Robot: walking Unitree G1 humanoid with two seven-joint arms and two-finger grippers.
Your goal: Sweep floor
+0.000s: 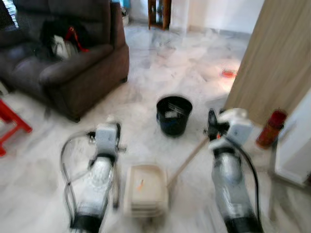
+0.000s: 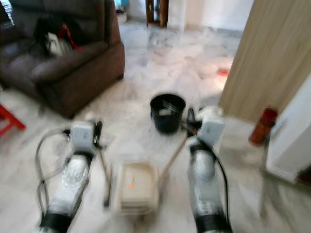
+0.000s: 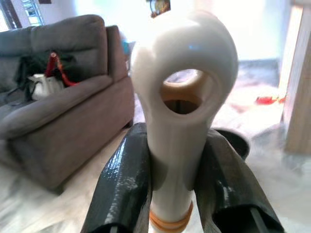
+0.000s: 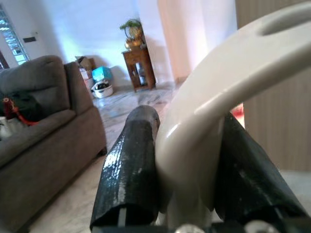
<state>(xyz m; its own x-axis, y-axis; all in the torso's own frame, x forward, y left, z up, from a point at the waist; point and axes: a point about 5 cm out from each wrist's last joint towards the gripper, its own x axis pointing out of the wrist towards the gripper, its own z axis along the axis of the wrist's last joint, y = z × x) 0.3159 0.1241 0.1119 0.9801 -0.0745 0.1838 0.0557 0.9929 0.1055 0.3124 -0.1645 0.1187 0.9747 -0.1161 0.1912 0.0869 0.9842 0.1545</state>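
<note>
Just short of the black bin (image 1: pixel 174 114), each gripper's jaws are clamped on a handle: left gripper (image 3: pixel 170 194) the broom's, right gripper (image 4: pixel 189 189) the dustpan's.

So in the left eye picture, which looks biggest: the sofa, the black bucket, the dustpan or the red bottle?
1. Sofa, by far the largest.
2. Dustpan and black bucket look about alike; the dustpan lies nearer the camera, so I won't rank them.
3. Red bottle, smallest.
</note>
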